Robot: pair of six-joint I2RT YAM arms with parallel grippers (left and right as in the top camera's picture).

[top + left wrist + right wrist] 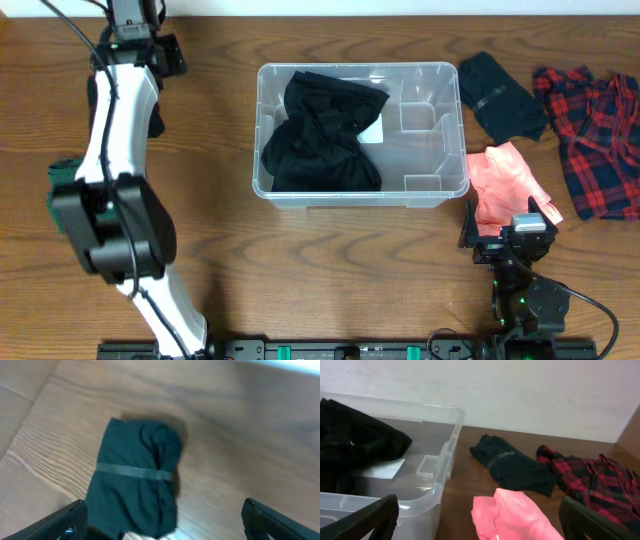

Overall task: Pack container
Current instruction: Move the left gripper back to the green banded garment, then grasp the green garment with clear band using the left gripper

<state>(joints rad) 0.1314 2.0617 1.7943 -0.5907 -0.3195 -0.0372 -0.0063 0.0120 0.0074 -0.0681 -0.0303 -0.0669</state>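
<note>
Container (360, 196) shows overhead; left wrist sees only a dark cloth (135, 480).

One container (432, 150); six garments (600, 130), four dark.

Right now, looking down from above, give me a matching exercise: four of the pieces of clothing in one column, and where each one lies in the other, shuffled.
Things:
1. crumpled black garment
2. bunched pink cloth
3. red and black plaid shirt
4. folded dark garment with a band across it

Places:
A. farthest right on the wooden table
B. inside the clear plastic container
C. on the table beside the container's near right corner
D. on the table between the container's far right corner and the plaid shirt

Pairs: 1-B, 2-C, 3-A, 4-D
</note>
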